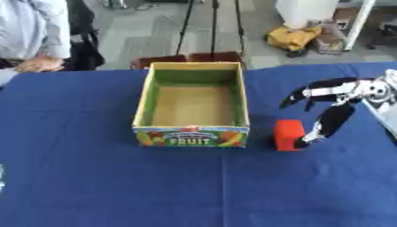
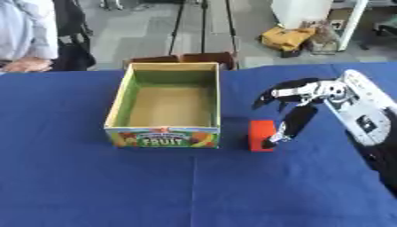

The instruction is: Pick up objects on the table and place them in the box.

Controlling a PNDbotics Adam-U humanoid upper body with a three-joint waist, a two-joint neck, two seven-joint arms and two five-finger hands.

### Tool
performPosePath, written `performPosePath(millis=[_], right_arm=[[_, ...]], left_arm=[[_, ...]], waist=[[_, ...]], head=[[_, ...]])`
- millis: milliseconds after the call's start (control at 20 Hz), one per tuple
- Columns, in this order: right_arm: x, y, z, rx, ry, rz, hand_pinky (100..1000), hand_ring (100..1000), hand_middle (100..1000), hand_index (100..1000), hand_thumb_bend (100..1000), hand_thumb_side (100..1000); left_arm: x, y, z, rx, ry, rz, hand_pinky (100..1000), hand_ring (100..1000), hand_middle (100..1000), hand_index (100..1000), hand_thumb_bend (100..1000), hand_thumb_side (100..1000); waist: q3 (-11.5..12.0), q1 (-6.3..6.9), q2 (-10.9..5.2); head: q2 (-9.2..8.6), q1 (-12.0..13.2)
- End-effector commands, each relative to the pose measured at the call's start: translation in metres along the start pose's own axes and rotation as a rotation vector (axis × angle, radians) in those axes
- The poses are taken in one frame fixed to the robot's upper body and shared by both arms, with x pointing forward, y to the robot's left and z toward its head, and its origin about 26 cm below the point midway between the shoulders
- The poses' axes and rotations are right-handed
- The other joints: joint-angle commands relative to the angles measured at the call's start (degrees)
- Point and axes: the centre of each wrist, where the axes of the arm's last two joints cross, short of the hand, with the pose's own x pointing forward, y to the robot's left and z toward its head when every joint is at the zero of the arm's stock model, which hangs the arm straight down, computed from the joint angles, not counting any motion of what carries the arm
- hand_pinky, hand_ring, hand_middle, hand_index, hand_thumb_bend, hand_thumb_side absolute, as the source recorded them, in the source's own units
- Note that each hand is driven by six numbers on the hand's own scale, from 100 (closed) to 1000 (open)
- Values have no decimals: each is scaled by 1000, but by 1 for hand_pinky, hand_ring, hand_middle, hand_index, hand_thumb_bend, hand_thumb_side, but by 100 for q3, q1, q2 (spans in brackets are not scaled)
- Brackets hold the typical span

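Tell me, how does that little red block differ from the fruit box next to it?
The red block is small, solid and plain; the fruit box is far larger, open-topped and empty, with a printed front. The right hand reaches down at the block's right side, while nothing touches the box. Both stand upright on the blue tablecloth.

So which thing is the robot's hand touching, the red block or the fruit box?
Neither yet. The right hand has a finger in front of the red block, not yet touching it; the fruit box sits untouched beside it.
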Motion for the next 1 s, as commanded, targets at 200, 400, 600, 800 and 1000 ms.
performPosePath(millis=[200, 400, 600, 800, 1000], right_arm=[[-3, -8, 3, -21, 76, 18, 822, 990, 903, 1000, 556, 358], [-2, -6, -1, -10, 107, 26, 797, 965, 878, 984, 543, 337], [-3, -3, -4, 0, 128, 28, 777, 941, 851, 968, 538, 326], [-4, -3, -6, 2, 134, 16, 752, 921, 827, 949, 506, 308], [-4, -3, -7, 0, 142, 6, 726, 896, 804, 924, 472, 328]], left_arm=[[4, 3, -8, 1, -29, -3, 763, 876, 847, 935, 100, 954], [4, 3, -8, 1, -29, -2, 762, 876, 847, 933, 100, 953], [4, 2, -8, 1, -29, -1, 761, 876, 846, 931, 100, 952], [4, 2, -9, 2, -30, -1, 761, 876, 846, 931, 100, 951], [4, 2, -9, 3, -29, 0, 760, 876, 846, 931, 100, 952]], waist=[[22, -34, -141], [26, -28, -123], [32, -26, -103], [45, -20, -85], [52, -20, -67]], head=[[-59, -23], [-57, -51], [-60, -64], [-57, -69], [-61, -71]])
